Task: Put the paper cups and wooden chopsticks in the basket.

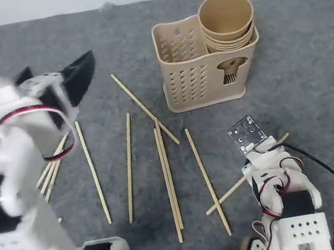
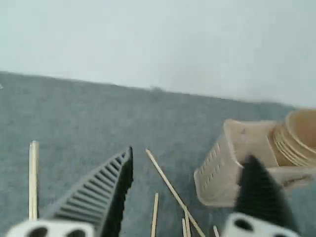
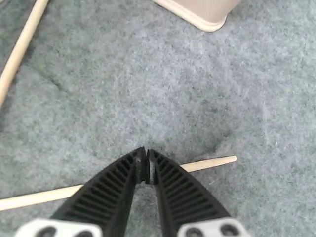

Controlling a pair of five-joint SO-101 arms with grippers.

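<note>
Right gripper (image 3: pixel 147 154) jaws together, a chopstick (image 3: pixel 207 164) crossing right under its tips. Open first, then straddle it mid-length. Left gripper (image 2: pixel 191 158) spread wide, loose chopsticks (image 1: pixel 129 167) below and ahead. Basket (image 1: pixel 200 74) sits beyond them, paper cups (image 1: pixel 225 14) already stacked inside.

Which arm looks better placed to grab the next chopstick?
Probably the right: the right end effector, though shut, hangs over a chopstick. The left end effector is open but raised above the table.
</note>
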